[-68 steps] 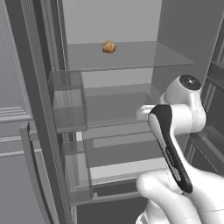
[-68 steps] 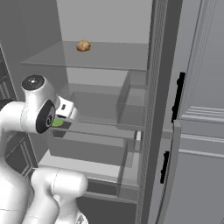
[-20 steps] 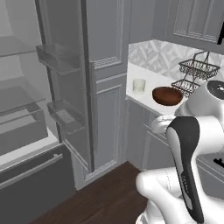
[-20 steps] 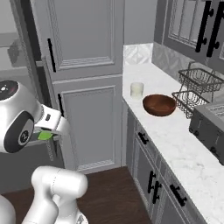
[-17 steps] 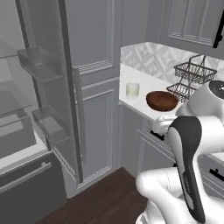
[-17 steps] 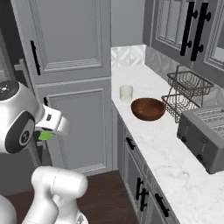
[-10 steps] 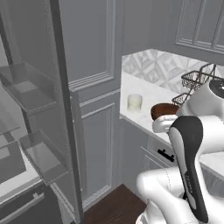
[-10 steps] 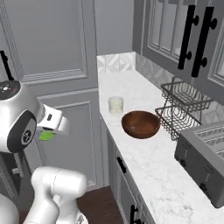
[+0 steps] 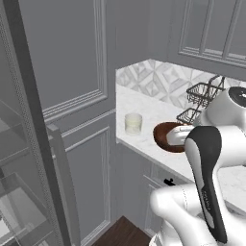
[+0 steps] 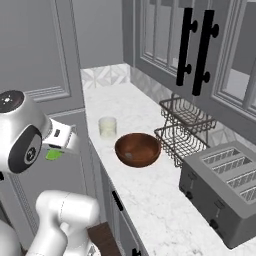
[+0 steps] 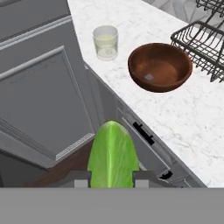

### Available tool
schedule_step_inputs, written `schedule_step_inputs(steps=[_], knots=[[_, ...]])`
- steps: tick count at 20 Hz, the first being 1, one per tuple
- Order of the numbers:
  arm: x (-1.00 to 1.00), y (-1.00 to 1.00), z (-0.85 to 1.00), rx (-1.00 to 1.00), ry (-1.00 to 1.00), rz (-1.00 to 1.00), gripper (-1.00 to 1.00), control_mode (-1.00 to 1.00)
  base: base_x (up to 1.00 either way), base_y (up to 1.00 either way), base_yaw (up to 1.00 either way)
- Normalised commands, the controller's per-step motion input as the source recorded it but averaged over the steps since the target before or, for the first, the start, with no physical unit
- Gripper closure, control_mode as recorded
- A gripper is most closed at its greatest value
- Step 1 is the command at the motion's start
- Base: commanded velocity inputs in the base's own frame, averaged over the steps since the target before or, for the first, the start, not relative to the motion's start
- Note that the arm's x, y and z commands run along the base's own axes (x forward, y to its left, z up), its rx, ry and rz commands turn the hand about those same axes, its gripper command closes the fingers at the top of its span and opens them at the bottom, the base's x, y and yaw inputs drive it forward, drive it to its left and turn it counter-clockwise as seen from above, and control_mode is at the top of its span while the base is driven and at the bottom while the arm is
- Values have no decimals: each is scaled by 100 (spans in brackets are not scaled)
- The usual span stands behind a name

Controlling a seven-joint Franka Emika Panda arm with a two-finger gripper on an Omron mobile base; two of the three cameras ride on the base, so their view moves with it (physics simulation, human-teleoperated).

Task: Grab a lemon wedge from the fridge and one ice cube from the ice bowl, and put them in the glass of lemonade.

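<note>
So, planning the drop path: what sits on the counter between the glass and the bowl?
Nothing: bare marble counter separates the glass from the bowl, in the hand view.

Gripper (image 11: 112, 179) clamped on lemon wedge (image 11: 113, 154), arm folded.

lemon wedge (image 11: 113, 154): yellow-green sliver, pale streaks on its face, pointing up between the finger tips, over the floor in front of the grey cabinets; a green speck (image 10: 53, 154) from the right base. glass of lemonade (image 11: 106, 42): short clear tumbler, pale yellow liquid, upright on the marble counter near its corner, just beside the brown bowl (image 11: 159, 66), not touching. fridge (image 9: 21, 192): door open, clear shelves showing.
</note>
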Motion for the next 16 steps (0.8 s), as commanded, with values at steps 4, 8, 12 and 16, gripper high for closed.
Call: schedule_step_inputs(steps=[4,8,12,16], knots=[[0,0,0,0,0,0,100,100,0,-6,-4],[0,0,0,0,0,0,100,100,0,0,0],[0,0,0,0,0,0,100,100,0,0,0],[27,0,4,0,0,2,100,-100,1,0,0]])
